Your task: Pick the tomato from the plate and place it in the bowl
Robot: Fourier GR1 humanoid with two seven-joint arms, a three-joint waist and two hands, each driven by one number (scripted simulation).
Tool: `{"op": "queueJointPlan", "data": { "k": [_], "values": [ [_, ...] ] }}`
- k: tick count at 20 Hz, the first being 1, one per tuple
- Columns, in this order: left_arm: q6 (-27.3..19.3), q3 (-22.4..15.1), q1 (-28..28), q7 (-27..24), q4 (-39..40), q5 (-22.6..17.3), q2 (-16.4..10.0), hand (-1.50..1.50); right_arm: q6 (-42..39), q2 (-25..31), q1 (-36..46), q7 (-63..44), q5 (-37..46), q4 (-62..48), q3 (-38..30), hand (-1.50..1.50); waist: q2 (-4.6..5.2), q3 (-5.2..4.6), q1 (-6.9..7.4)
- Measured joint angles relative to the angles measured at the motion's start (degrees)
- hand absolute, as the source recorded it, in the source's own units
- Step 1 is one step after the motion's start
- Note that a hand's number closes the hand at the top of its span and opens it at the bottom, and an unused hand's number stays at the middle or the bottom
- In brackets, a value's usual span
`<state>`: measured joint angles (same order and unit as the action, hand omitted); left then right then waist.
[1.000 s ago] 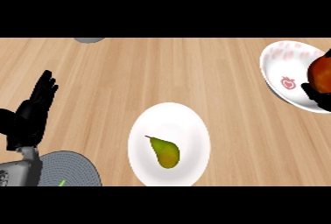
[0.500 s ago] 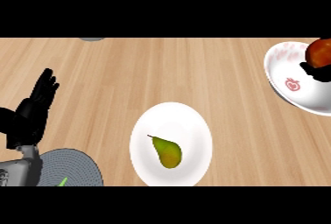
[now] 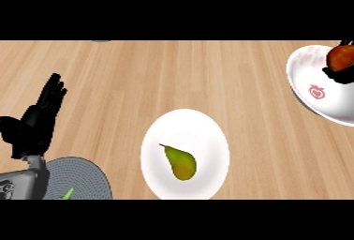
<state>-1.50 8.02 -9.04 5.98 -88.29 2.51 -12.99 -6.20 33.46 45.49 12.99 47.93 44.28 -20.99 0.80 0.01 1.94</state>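
The tomato (image 3: 341, 55) is seen at the upper right edge of the frame, over the white bowl (image 3: 304, 70), clasped by the curled fingers of the right hand (image 3: 339, 74), while the left hand (image 3: 38, 123) is held open and empty at the left edge.

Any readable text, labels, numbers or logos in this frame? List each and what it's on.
No words, numbers or brand names can be read anywhere.
The only sign is a small red fruit-shaped emblem printed on the white dish at the right edge, and it has no letters.
The centre white plate and the grey plate have no markings.
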Motion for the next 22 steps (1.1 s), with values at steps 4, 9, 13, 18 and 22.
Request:
{"op": "queueJointPlan", "data": {
  "k": [4,9,13,18,22],
  "values": [
    [-0.35,-0.81,-1.04,0.63,-0.14,0.67,0.47,0.00,-0.79,1.59,3.02,-1.89,1.99,-10.03,0.11,-1.50,0.31,0.08,0.81],
    [0.01,-0.57,-1.68,0.85,0.29,0.34,0.39,0.00,-2.36,4.11,4.22,5.41,1.79,-19.81,-0.59,-1.50,0.46,0.19,1.06],
    [-0.49,-0.71,-2.66,1.94,0.21,0.82,0.40,0.00,-5.53,4.95,5.78,10.11,-4.06,-23.63,-6.04,-1.50,0.32,0.24,0.63],
    [-0.51,-0.50,-1.88,1.75,0.23,0.65,0.57,0.00,-9.54,6.70,7.89,11.96,-15.00,-27.37,-16.97,-1.50,0.29,0.31,0.32],
    [0.04,0.17,-1.84,1.82,-0.14,0.10,-0.12,0.00,-15.58,12.25,7.47,11.56,-20.85,-30.68,-23.00,-1.50,0.35,0.30,0.20]
  ]
}}
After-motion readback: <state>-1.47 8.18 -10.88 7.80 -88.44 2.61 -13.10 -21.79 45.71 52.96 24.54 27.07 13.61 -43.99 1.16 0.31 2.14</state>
